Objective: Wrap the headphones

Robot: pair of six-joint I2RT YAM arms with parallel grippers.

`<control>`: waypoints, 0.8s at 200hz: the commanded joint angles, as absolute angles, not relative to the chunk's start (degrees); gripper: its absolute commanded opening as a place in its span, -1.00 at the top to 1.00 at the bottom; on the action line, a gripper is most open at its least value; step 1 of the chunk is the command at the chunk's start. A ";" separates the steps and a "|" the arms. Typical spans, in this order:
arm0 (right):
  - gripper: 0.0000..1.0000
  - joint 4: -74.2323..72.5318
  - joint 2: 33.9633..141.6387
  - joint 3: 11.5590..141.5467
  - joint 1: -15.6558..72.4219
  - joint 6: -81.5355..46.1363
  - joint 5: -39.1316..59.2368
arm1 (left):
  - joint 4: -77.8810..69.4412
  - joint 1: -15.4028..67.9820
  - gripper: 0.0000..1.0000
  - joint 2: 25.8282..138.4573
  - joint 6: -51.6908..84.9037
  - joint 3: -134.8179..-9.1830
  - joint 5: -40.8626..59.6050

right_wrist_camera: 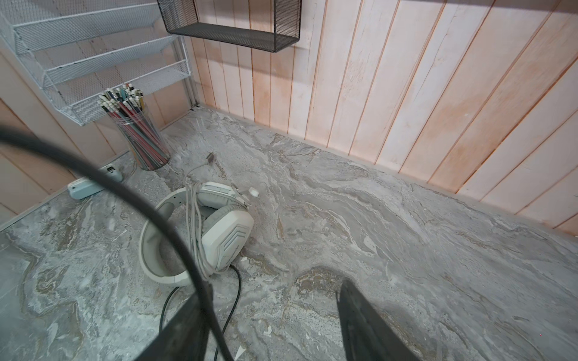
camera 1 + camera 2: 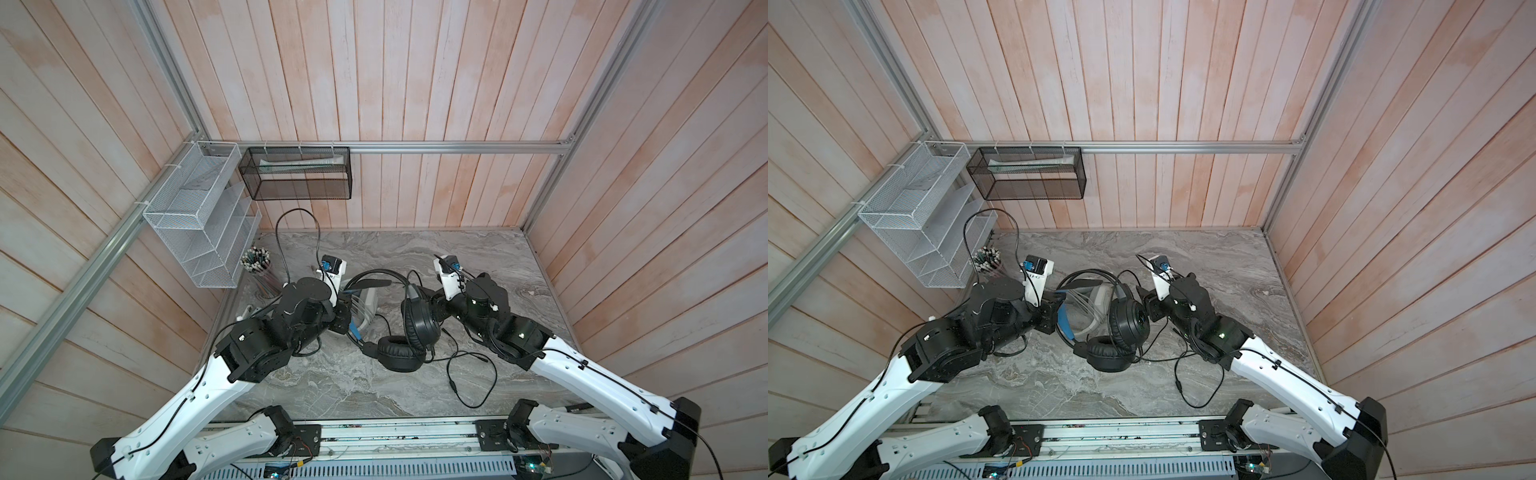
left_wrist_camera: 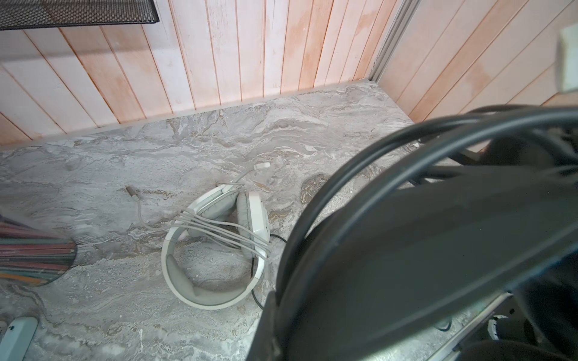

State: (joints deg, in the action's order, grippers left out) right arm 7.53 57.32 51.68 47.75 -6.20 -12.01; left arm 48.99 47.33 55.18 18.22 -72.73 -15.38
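Observation:
The black headphones [image 2: 399, 353] lie mid-table, one earcup flat and the other [image 2: 422, 320] upright. My left gripper [image 2: 345, 318] is shut on their blue-lined headband [image 2: 1065, 324], which fills the left wrist view as a dark band [image 3: 422, 250]. My right gripper [image 1: 272, 325] stands open beside the upright earcup, with bare table between its fingers [image 1: 366, 322]. The black cable [image 1: 175, 237] runs over the other finger. The rest of the cable [image 2: 473, 374] lies in loose loops on the right. The white headphones [image 3: 215, 247] lie behind, their grey-white cable wound round them.
A clear cup of pencils [image 1: 140, 137] stands at the back left, with a pale power strip [image 1: 90, 186] near it. A white mesh rack [image 2: 195, 224] and a black mesh basket [image 2: 297, 174] hang on the plank walls that close in the marble table [image 2: 519, 266].

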 commanded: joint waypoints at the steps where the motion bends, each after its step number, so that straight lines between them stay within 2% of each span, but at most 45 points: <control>1: -0.37 2.84 54.23 49.69 47.38 -7.67 -7.84 | 47.78 46.07 1.00 54.85 21.14 -75.39 -16.45; 43: -0.46 -0.32 50.58 45.31 46.94 -10.69 -7.17 | 48.65 43.04 1.00 54.95 22.52 -77.03 -14.91; 107: -0.58 -13.26 47.37 33.08 45.96 -16.37 -13.41 | 53.53 42.45 1.00 56.55 26.69 -84.65 -14.92; 143: -0.63 -25.77 52.93 25.68 45.23 -20.08 -6.72 | 56.06 42.45 1.00 57.54 28.65 -89.39 -16.45; 160: -0.56 -30.53 56.56 24.05 45.26 -20.54 -4.01 | 57.07 42.45 1.00 58.17 29.56 -91.33 -17.21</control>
State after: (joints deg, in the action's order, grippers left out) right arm -19.51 52.97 26.00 45.41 -17.80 -8.60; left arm 57.84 42.74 57.76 25.63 -87.79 -15.86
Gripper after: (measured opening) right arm 0.792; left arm 0.081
